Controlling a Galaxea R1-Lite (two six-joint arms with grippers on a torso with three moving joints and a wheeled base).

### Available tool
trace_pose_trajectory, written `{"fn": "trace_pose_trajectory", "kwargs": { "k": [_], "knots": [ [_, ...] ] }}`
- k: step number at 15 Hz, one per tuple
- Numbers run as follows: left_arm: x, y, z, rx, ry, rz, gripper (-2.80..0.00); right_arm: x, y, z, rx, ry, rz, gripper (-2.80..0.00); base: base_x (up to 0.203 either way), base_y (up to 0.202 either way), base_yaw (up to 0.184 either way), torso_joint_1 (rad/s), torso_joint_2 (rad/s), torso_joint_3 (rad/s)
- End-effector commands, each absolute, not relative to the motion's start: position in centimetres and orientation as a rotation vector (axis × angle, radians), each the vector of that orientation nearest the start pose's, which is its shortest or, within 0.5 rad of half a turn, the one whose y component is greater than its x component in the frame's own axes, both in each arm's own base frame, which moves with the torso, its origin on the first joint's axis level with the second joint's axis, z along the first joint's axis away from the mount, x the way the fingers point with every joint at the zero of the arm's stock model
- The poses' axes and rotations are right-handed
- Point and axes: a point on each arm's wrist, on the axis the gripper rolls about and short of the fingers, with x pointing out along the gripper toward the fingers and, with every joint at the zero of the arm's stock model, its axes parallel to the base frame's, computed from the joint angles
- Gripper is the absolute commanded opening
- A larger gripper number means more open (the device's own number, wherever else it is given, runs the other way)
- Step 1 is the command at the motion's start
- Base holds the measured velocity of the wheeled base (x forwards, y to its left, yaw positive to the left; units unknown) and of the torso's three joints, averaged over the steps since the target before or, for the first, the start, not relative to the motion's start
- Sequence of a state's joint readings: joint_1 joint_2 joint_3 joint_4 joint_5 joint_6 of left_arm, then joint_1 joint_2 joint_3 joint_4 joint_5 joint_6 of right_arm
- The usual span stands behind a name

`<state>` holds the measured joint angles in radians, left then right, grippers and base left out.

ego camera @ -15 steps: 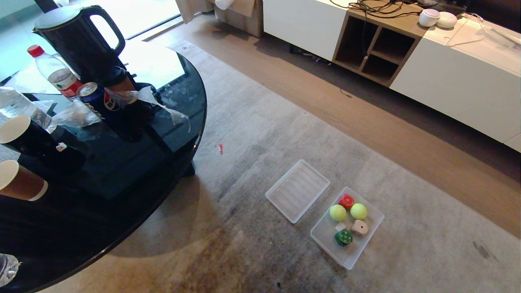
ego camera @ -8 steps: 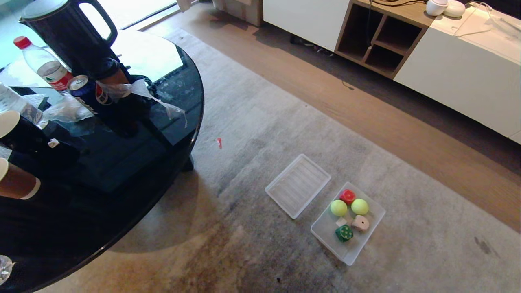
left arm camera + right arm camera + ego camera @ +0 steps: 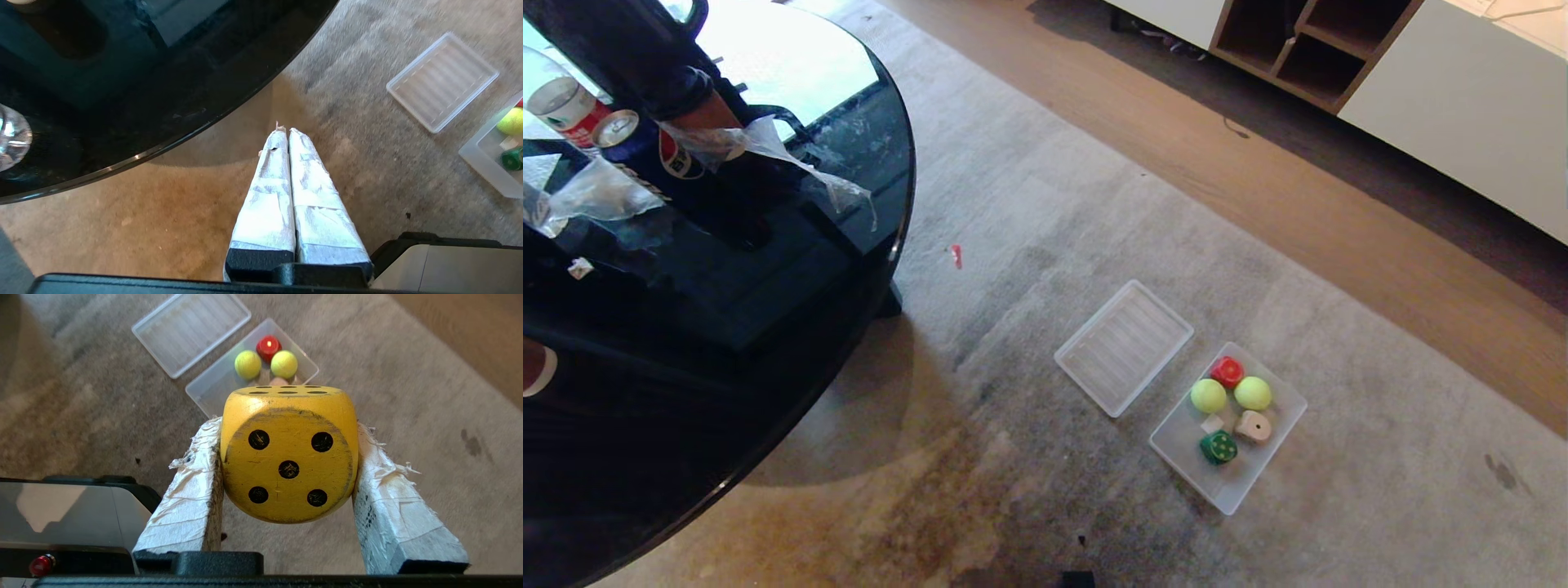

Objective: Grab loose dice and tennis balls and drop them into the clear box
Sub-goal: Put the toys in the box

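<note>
In the right wrist view, my right gripper (image 3: 286, 430) is shut on a yellow die (image 3: 288, 453) with dark pips, held in the air short of the clear box (image 3: 206, 390). The clear box (image 3: 1235, 492) sits on the grey carpet. It holds a red die (image 3: 1227, 371), two tennis balls (image 3: 1209, 395) (image 3: 1253, 393), a beige die (image 3: 1254, 426) and a dark green die (image 3: 1218, 447). My left gripper (image 3: 286, 130) is shut on nothing above the carpet by the table edge. Neither arm shows in the head view.
The flat ribbed clear lid (image 3: 1124, 346) lies on the carpet next to the box. A round black glass table (image 3: 768, 327) with a can (image 3: 645, 147) and bottles fills the left. A white cabinet (image 3: 1462, 106) stands beyond the wood floor. A red scrap (image 3: 956, 256) lies on the carpet.
The head camera has tilted downward, so the whole scene has slid up the picture. The box, lid and their contents have not moved on the carpet.
</note>
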<state>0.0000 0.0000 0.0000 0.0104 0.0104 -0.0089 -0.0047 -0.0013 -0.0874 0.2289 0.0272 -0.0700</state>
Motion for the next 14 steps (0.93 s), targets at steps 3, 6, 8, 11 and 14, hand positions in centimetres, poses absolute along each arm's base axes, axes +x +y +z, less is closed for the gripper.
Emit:
{"fn": "trace_pose_trajectory", "kwargs": {
  "k": [3, 6, 8, 11, 14],
  "knots": [
    [-2.27, 0.02, 7.43, -0.010, 0.012, 0.011, -2.80, -3.14, 0.08, 7.56, -0.067, 0.140, 0.028, -2.80, 0.000, 0.000, 0.000, 0.002, 0.00, -0.196],
    [-2.28, 0.02, 7.44, -0.009, 0.011, 0.011, -2.80, -3.14, 0.08, 7.56, -0.067, 0.140, 0.028, -2.80, 0.000, 0.000, 0.000, 0.001, 0.00, -0.197],
    [-2.27, 0.02, 7.43, -0.009, 0.012, 0.011, -2.80, -3.14, 0.08, 7.56, -0.065, 0.140, 0.028, -2.80, 0.000, 0.000, 0.000, 0.004, 0.00, -0.192],
    [-2.26, 0.02, 7.40, -0.011, 0.014, 0.011, -2.80, -3.14, 0.08, 7.56, -0.065, 0.140, 0.028, -2.80, 0.000, 0.000, 0.000, 0.000, 0.00, -0.197],
    [-2.28, 0.02, 7.44, -0.011, 0.011, 0.011, -2.80, -3.14, 0.08, 7.56, -0.065, 0.140, 0.028, -2.80, 0.000, 0.000, 0.000, 0.001, 0.00, -0.195]
  ]
}}
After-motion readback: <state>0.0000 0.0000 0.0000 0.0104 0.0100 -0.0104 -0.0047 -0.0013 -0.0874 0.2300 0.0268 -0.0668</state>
